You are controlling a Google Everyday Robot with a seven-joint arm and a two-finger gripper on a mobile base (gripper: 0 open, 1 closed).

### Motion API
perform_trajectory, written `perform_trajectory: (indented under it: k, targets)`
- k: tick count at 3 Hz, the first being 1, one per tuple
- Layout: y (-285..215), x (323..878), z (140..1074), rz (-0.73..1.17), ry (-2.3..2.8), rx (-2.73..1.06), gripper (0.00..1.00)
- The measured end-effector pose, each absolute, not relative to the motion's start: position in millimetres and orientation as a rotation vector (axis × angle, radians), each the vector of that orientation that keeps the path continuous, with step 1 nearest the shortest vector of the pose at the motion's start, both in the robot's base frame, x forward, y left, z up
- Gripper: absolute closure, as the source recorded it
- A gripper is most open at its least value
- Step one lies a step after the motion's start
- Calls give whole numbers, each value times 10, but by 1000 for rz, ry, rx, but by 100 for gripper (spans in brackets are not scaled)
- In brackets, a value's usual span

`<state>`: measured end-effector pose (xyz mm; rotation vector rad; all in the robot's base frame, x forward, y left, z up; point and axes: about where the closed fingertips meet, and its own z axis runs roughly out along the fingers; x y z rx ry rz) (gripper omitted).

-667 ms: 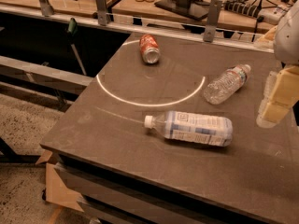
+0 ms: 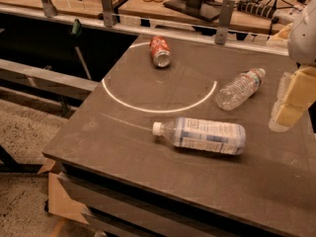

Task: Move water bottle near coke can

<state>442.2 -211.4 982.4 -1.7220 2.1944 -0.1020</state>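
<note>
Claw (image 2: 285,113) hovers empty beside the lying water bottle (image 2: 240,89); it is fully open. Risk: the ribbed bottle rolls when touched.

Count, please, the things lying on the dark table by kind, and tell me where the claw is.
Bottles: 2 (the water bottle, the larger bottle)
Cans: 1 (the coke can)
Total: 3
The claw hovers at the picture's right edge, apart from the water bottle.
</note>
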Motion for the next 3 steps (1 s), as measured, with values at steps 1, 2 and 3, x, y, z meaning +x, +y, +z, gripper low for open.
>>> perform_trajectory:
  k: [1, 2, 3]
  targets:
    - [-2059, 4690, 9951, -141, 2074, -1844, 0]
    - [-2134, 5217, 9993, -192, 1916, -2053, 0]
    - [-2240, 5815, 9917, -257, 1779, -2244, 0]
